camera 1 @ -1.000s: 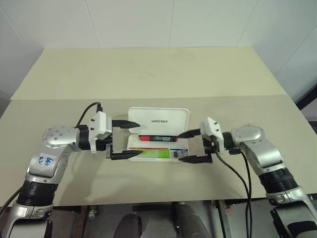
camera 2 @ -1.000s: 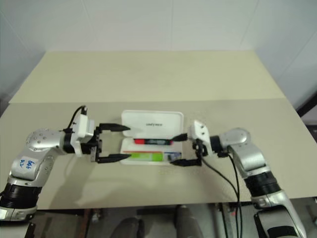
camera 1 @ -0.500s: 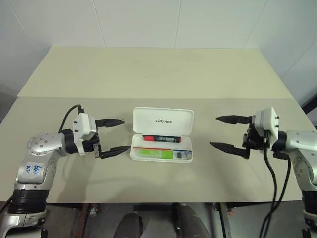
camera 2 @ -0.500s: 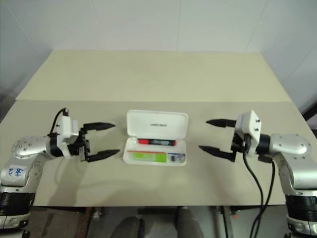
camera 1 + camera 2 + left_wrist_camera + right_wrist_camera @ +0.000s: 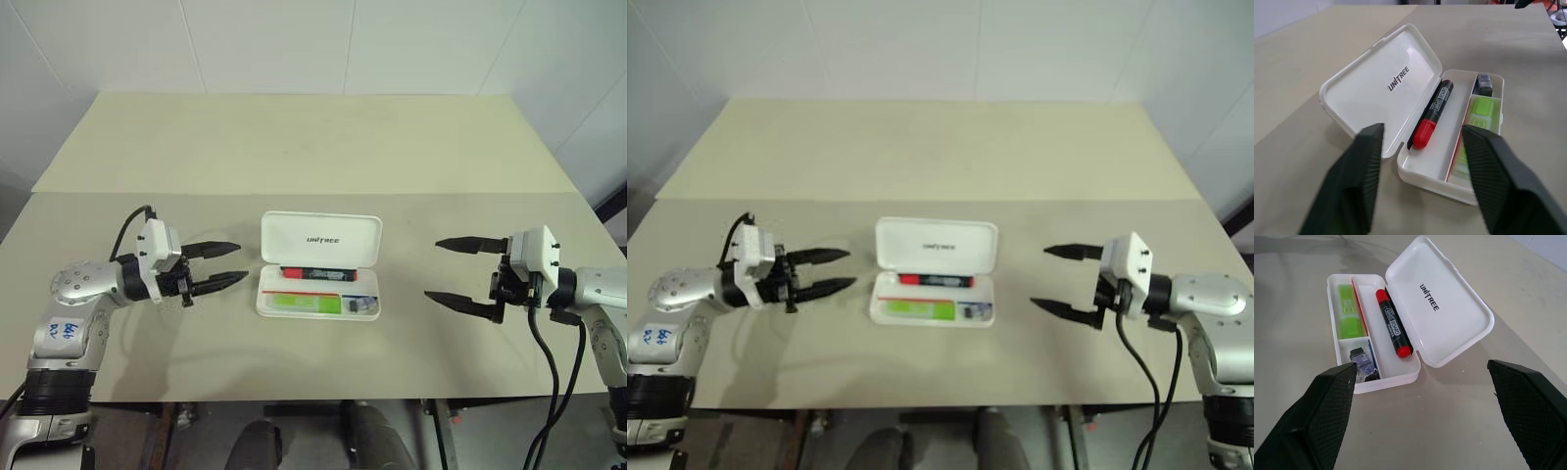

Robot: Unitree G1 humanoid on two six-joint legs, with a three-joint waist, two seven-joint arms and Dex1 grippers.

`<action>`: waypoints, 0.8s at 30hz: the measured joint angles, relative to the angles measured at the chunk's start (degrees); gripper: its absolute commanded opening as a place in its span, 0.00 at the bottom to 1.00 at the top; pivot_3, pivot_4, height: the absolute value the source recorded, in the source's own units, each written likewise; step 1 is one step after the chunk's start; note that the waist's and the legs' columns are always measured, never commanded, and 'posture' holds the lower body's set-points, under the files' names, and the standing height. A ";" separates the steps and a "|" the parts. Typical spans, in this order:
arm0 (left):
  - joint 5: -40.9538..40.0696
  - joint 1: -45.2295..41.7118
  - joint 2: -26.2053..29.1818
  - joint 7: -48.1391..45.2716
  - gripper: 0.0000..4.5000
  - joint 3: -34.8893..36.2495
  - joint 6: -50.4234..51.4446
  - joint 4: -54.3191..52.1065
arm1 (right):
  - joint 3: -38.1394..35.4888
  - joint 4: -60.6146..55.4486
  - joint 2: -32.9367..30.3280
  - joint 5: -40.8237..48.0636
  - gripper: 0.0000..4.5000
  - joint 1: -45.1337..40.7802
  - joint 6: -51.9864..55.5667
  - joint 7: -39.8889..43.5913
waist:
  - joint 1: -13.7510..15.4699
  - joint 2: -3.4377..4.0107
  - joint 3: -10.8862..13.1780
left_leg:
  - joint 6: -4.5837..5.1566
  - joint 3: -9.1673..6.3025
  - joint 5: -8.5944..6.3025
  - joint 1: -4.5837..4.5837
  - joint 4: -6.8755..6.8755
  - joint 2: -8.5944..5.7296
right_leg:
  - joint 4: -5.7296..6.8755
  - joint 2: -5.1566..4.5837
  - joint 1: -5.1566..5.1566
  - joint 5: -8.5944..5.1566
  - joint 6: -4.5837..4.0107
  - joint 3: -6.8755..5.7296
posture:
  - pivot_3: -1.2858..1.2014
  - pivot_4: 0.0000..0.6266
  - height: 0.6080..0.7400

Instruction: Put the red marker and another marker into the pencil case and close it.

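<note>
The case (image 5: pixel 319 265) lies open on the table (image 5: pixel 294 147) between my two grippers, lid tipped back, well apart from both. From my head I see the red marker (image 5: pixel 318 273) along the hinge side of the tray and the green item (image 5: pixel 305 304) in the near compartment. My wrist views add what the head cannot resolve: white lettering on the red marker's black barrel, a thin red divider (image 5: pixel 1360 313) between the two items, and a small dark clip-like bit (image 5: pixel 1362 363) in the end pocket beside the green item. My left gripper (image 5: pixel 227 263) is empty, its fingers a narrow gap apart. My right gripper (image 5: pixel 453 270) is spread wide and holds nothing.
</note>
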 measured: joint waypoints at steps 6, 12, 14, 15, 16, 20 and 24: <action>-1.03 -0.52 -1.72 1.59 0.01 1.26 0.27 -0.07 | 0.73 0.00 -0.22 -0.17 1.00 -0.50 0.00 -0.66 | -0.04 0.00 0.00 | 0.00 0.00 0.00 0.01 0.00 0.01 | 0.01 0.01 0.00 0.00 0.00 0.00 | 0.52 0.24 1.00; -1.54 -2.36 -4.64 5.94 0.01 2.31 0.50 -0.04 | 1.17 0.00 -0.22 -0.81 1.00 -0.70 0.00 -0.83 | 0.06 0.00 0.00 | 0.00 -0.01 0.00 0.00 0.01 0.00 | 0.01 0.00 0.00 0.01 0.01 0.00 | 0.52 0.24 1.00; -1.22 -4.23 -6.02 9.50 0.01 3.01 0.48 0.71 | 1.24 0.00 -0.22 -1.08 1.00 -0.69 -0.02 -0.91 | 0.09 0.00 0.00 | 0.00 -0.02 0.00 -0.01 0.04 0.00 | 0.02 0.01 0.00 0.02 0.03 -0.01 | 0.52 0.24 1.00; -0.82 -5.48 -6.72 11.31 0.01 3.43 0.40 1.27 | 1.30 -0.01 -0.22 -1.14 1.00 -0.70 -0.03 -0.95 | 0.13 0.00 0.00 | 0.00 -0.03 0.00 -0.01 0.05 -0.01 | 0.03 0.00 0.01 0.02 0.03 -0.01 | 0.52 0.24 1.00; -0.30 -6.90 -7.06 13.26 0.01 3.58 0.38 2.13 | 1.38 -0.01 -0.22 -1.19 1.00 -0.73 -0.05 -1.00 | 0.16 0.00 0.00 | 0.00 -0.04 0.00 -0.01 0.07 -0.01 | 0.03 0.00 0.02 0.02 0.03 -0.02 | 0.52 0.24 1.00; 3.51 -12.95 -10.21 20.81 0.01 3.19 -0.20 8.16 | 1.92 0.03 -0.20 -1.28 1.00 -0.96 -0.21 -1.29 | 0.20 0.00 0.00 | 0.00 -0.02 0.00 -0.01 0.14 -0.07 | 0.02 0.00 0.06 0.06 0.11 0.00 | 0.52 0.24 1.00; 6.69 -16.62 -12.54 23.30 0.01 0.60 -0.20 13.62 | 3.17 0.06 -0.09 -1.52 1.00 -1.21 -0.38 -1.75 | 0.14 0.00 0.00 | 0.00 -0.01 0.00 -0.05 0.12 -0.08 | 0.00 0.00 0.03 0.08 0.14 0.00 | 0.52 0.24 1.00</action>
